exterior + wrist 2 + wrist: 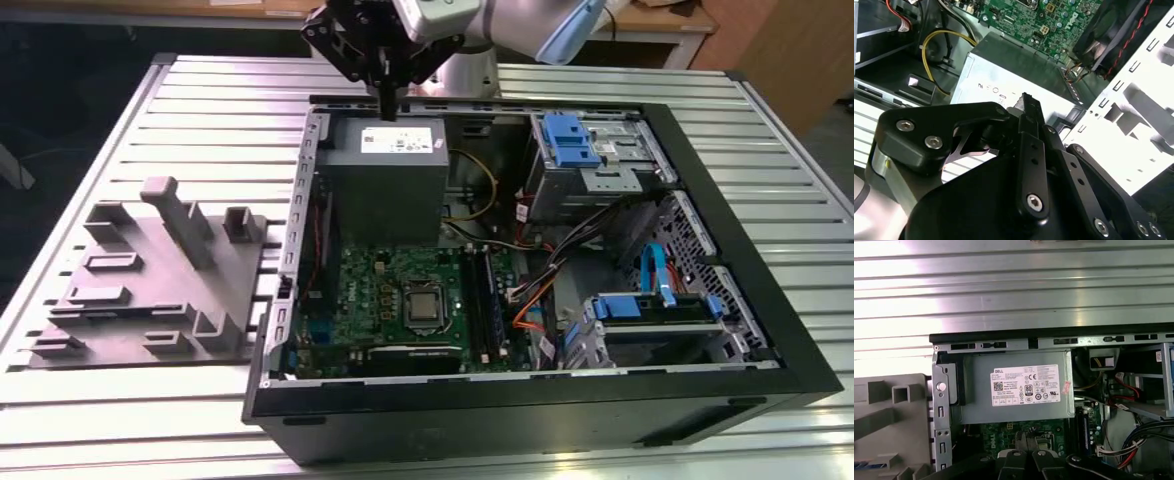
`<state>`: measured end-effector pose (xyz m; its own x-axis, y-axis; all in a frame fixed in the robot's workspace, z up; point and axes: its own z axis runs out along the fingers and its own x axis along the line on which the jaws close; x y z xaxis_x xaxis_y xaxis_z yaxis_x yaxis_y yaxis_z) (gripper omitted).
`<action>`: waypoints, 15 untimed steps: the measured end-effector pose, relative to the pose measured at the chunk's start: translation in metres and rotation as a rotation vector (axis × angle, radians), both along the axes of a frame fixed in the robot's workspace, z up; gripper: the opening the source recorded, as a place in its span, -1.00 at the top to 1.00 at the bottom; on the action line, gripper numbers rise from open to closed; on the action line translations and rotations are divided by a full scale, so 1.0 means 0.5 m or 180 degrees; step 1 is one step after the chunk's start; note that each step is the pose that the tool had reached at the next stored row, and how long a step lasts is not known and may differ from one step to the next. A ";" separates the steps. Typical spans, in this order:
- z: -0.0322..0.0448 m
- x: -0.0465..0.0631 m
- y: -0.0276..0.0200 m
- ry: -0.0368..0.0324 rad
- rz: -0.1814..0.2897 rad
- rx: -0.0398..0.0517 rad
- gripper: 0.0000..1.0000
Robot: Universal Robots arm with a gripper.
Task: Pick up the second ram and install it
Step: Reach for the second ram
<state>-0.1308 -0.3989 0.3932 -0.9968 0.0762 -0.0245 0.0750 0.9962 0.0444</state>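
The second ram (866, 466), a thin dark-blue strip only partly in view, sits in the grey holder (889, 425).

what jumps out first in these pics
The open PC case on the slatted table grabs the eye first, with its grey power supply at the far end and its green motherboard nearer the exterior camera. The black end effector hangs just above the power supply. A grey fixture sits on the table at the exterior view's left of the case.
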 end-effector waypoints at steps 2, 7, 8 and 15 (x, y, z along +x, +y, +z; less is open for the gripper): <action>0.000 -0.004 0.0000 0.0000 0.0000 0.0000 0.80; 0.000 -0.015 0.0000 0.0000 0.0000 0.0000 0.80; 0.000 -0.017 0.0000 0.0000 0.0000 0.0000 0.80; -0.001 -0.038 0.0000 0.0000 0.0000 0.0000 0.80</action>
